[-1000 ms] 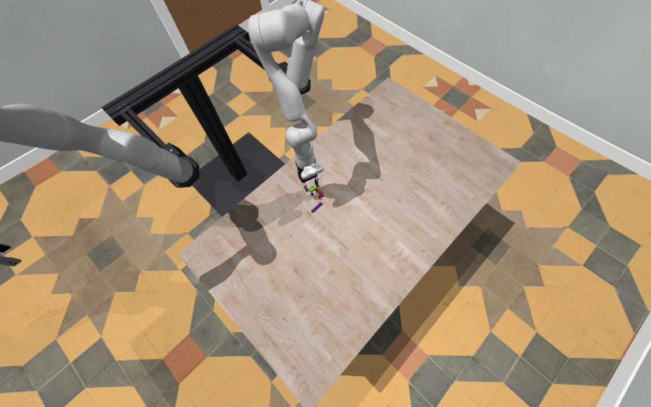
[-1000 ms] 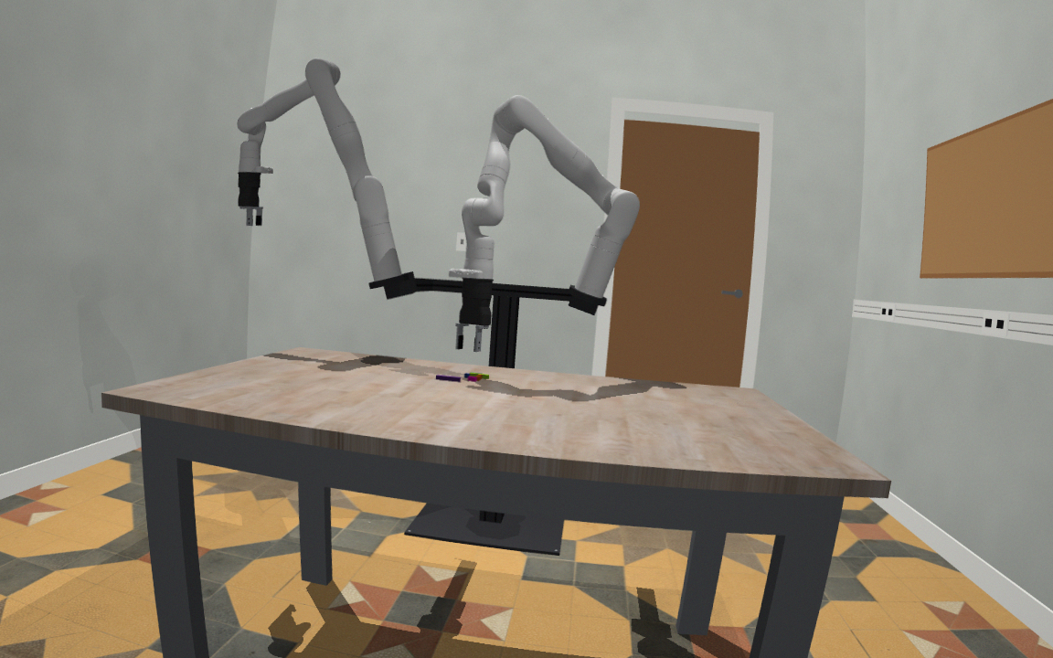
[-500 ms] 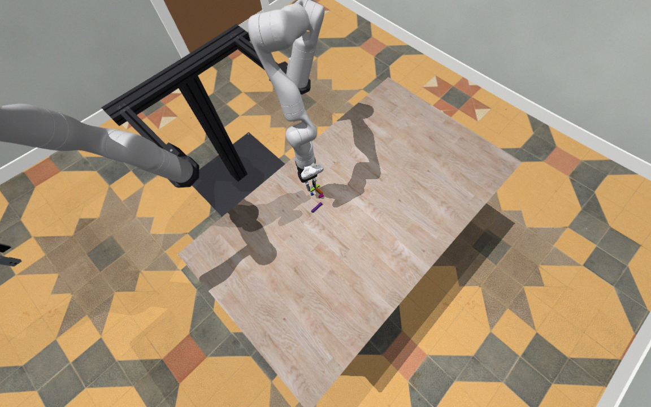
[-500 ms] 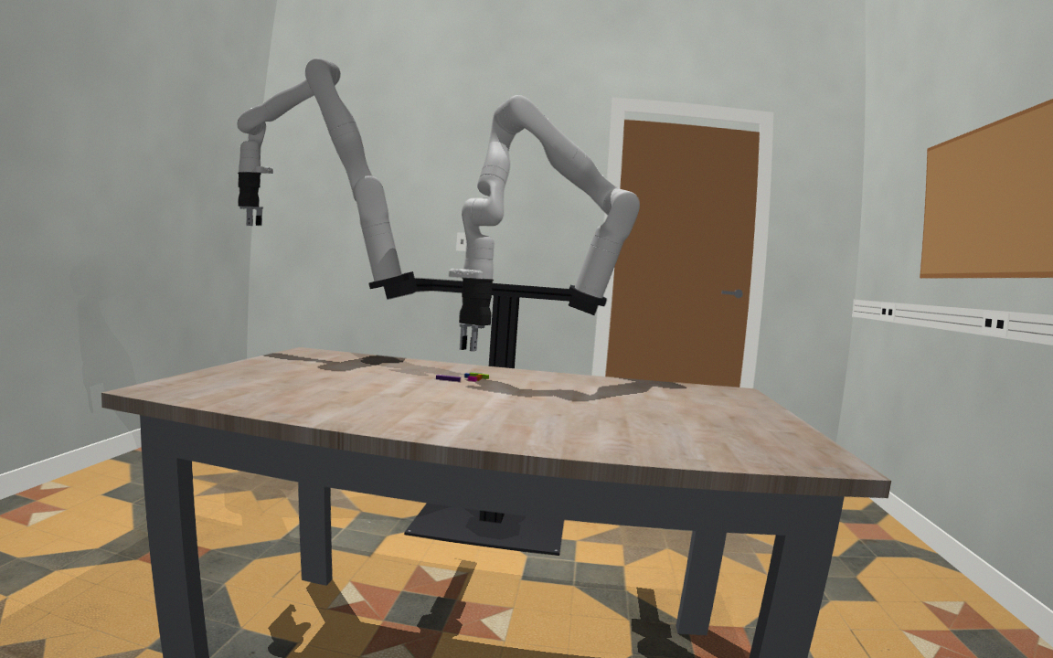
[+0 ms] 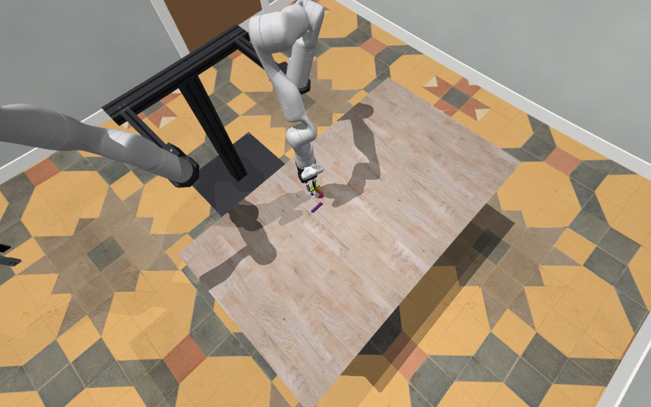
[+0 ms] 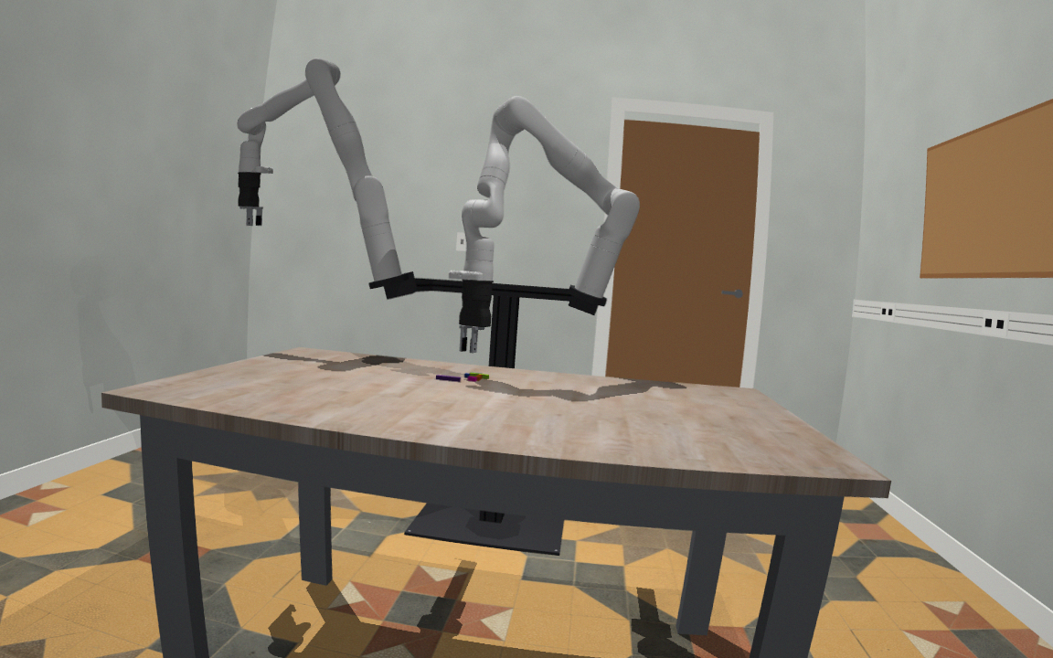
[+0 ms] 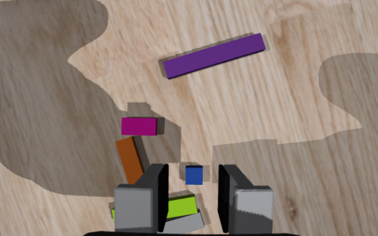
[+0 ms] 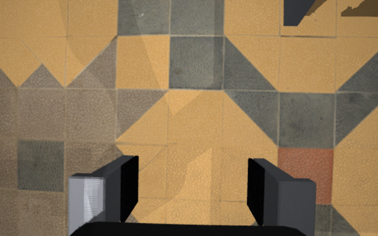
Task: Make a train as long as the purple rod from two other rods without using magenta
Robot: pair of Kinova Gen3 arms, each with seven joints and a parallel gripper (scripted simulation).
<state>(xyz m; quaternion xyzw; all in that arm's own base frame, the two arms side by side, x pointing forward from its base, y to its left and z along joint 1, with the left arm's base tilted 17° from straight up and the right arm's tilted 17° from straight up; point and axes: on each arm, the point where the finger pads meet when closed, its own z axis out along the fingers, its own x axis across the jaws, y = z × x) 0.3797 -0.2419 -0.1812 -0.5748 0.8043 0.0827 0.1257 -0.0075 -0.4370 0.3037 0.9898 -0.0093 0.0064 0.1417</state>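
Left claw (image 5: 311, 187) (image 6: 468, 350) (image 7: 193, 196) is released, its fingers part-way apart with nothing gripped, above the desk (image 5: 358, 252) (image 6: 432, 417) (image 7: 291, 98). Left to right in its wrist view: the orange rod (image 5: 319, 190) (image 7: 130, 160) slants beside one finger, below the magenta rod (image 5: 320, 195) (image 6: 473, 378) (image 7: 139, 126). The lime rod (image 5: 313, 189) (image 6: 483, 376) (image 7: 182, 207) runs crosswise, partly hidden by that finger, with the grey rod (image 7: 184, 224) close along its lower side. The blue rod (image 5: 312, 193) (image 6: 465, 376) (image 7: 194, 175) lies on the desk just beyond the lime one, centred across the finger gap and a little towards the picture's top; its upper face looks square, so no long axis reads. Up and right, the purple rod (image 5: 316, 207) (image 6: 448, 377) (image 7: 214, 56) slants, well apart.

Blue plus lime should match purple; no train is made. Likely next: a small forward shift and descent onto blue, keeping clear of lime. The right claw (image 5: 14, 254) (image 6: 253, 220) (image 8: 192, 180) hangs open and bare off the desk, much farther away. No containers show.
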